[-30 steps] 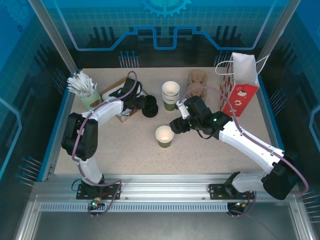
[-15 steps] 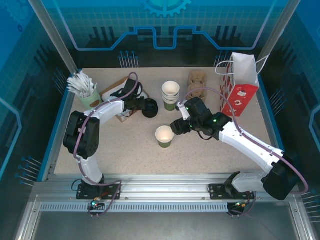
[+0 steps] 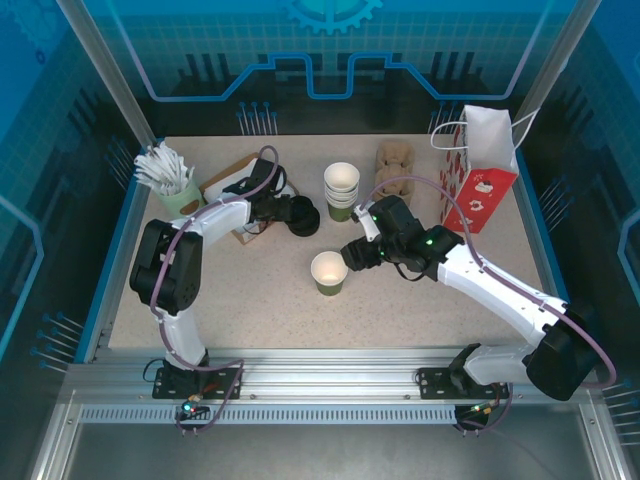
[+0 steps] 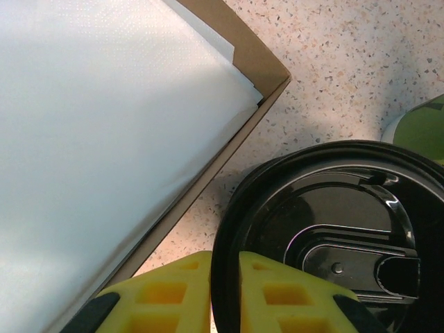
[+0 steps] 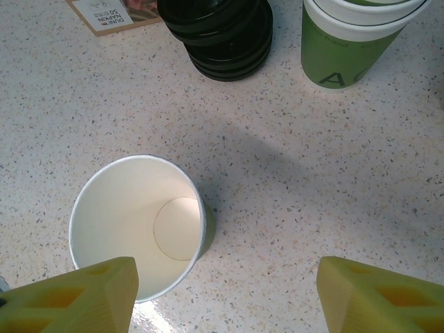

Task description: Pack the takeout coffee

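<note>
A: Since no lid is on it yet, the coffee is sitting as an open green cup (image 3: pixel 329 272) in the middle of the table. It's standing upright with nothing showing inside.
B: How's it handling?
A: I'm judging it as light, thin paper that's going to crush at the open rim and tip easily. I'm suggesting a hold around the wall below the rim, with a gentle squeeze.
B: And the fingers?
A: The right gripper (image 5: pixel 222 298) is hanging just right of the cup, fingers wide apart. The cup is lying below and beyond the fingers, off centre towards one of them. I'm not able to tell if it's touching.
B: Left side?
A: The left gripper (image 4: pixel 224 277) is working just left of the middle, fingers nearly together and pinching the rim of the top lid (image 4: pixel 333 243) on the lid pile (image 3: pixel 300 216), just beside the napkin box (image 4: pixel 104 139). I'm reading that lid as stiff, slick plastic with a thin edge, so it's risking a slip.
B: Anything else?
A: A stack of spare cups (image 3: pixel 341 190) is standing just right of the pile, and a paper bag (image 3: pixel 480 180) is waiting at the far right.
</note>
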Controlling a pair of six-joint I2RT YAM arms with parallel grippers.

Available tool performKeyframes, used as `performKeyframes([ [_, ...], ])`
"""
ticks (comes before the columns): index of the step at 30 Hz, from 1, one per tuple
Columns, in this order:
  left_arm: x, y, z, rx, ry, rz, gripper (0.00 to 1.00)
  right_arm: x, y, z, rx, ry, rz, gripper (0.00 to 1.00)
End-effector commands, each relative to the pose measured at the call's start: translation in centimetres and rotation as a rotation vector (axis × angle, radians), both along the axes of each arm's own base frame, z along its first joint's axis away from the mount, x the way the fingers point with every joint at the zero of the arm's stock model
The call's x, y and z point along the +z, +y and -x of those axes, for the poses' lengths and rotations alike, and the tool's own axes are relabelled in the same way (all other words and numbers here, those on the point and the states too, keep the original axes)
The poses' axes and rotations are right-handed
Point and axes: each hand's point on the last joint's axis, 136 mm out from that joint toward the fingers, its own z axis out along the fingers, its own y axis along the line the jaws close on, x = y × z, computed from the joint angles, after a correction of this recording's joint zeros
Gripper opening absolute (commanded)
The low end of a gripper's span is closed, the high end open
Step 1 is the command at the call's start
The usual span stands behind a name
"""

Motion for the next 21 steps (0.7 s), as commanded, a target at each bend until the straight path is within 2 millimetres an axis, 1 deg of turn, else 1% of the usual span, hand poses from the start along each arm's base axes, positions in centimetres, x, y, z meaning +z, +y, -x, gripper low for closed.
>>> performKeyframes([
  [1,1.6,-0.3,-0.4,-0.018,-0.031,-0.012,0.15,0.4,-0.4,0.0,-0.019,-0.007,-0.024,0.7],
  [6,2.6,-0.3,-0.5,-0.017,-0.054,-0.005,0.15,0.4,-0.4,0.0,-0.019,-0.008,-0.024,0.7],
  [15,2.3,-0.5,-0.6,-0.022,-0.045,-0.003,0.21,0.3,-0.3,0.0,-0.018,-0.006,-0.026,0.7],
  [21,2.4,-0.6,-0.6,-0.026,-0.044,0.0,0.2,0.1,-0.3,0.0,-0.018,0.0,-0.029,0.7],
])
